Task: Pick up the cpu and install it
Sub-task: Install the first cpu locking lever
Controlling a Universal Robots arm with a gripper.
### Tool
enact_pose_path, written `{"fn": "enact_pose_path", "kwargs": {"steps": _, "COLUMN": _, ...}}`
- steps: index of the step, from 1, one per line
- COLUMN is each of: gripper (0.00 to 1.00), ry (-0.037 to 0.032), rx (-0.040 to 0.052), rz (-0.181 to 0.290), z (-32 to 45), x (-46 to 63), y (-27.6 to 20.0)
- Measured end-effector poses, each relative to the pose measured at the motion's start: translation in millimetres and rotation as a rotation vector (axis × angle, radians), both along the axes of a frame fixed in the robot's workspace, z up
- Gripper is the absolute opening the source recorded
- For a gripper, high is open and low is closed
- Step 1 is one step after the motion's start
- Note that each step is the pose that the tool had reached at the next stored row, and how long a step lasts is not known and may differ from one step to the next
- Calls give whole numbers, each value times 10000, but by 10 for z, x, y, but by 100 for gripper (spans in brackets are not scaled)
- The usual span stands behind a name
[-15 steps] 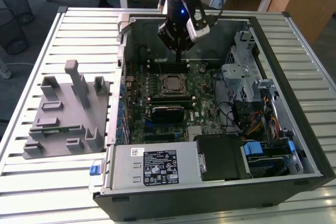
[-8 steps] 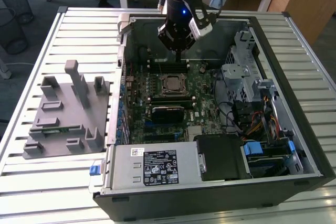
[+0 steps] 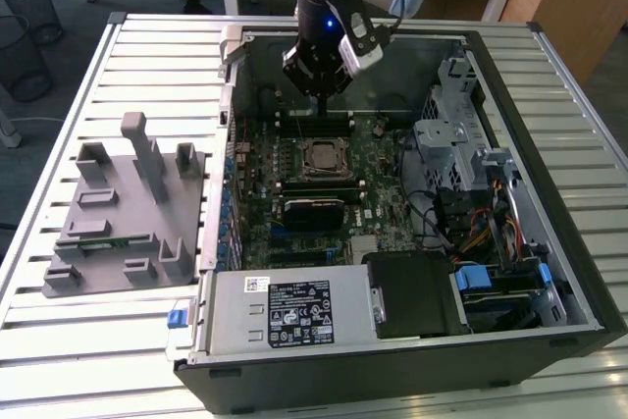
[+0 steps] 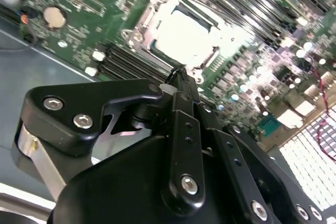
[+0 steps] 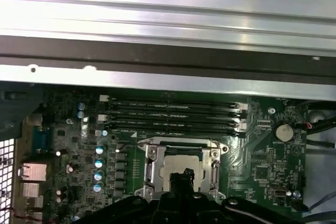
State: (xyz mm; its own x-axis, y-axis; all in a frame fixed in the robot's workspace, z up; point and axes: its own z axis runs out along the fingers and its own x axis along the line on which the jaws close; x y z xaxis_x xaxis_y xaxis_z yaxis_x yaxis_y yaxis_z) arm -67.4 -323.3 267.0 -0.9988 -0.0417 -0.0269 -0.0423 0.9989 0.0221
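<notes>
The cpu (image 3: 321, 157) lies flat in the socket (image 3: 299, 172) near the middle of the green motherboard (image 3: 383, 159), inside the open computer case (image 3: 579, 272) that lies on its side on the slatted metal desk (image 3: 59, 360). It is a small square chip. Its metal top reads dull grey-brown in the exterior view and glares almost white in the second wrist view (image 4: 181, 35). A silvery metal frame (image 5: 149, 167) borders it on all sides in the first wrist view, where the chip (image 5: 169, 170) shows a pale grey face.

The end effector (image 3: 322, 95) hangs above the board, clear of the chip. Its black fingers are pressed together to a narrow tip with nothing between them, as both wrist views show (image 4: 178, 74) (image 5: 182, 174). In the exterior view the tip stands over the long black memory slots (image 3: 314, 125) just beyond the socket.

A white-and-black label (image 3: 299, 311) covers the top of the grey metal housing at the near end of the case, with a smaller white sticker (image 3: 257, 284) beside it. Their print cannot be read. A round coin battery (image 5: 284, 131) sits on the board, and a row of blue-topped capacitors (image 5: 98, 161) runs beside the socket. On the desk at the exterior view's left rests a grey moulded fixture (image 3: 128, 203) with upright posts.
</notes>
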Motion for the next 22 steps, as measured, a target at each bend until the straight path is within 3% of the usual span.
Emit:
{"fn": "enact_pose_path", "kwargs": {"steps": 12, "gripper": 11, "ry": 0, "rx": -2, "rz": -371, "z": -40, "x": -269, "y": 0}}
{"fn": "enact_pose_path", "kwargs": {"steps": 22, "gripper": 11, "ry": 0, "rx": -3, "rz": -376, "z": -57, "x": -460, "y": 0}}
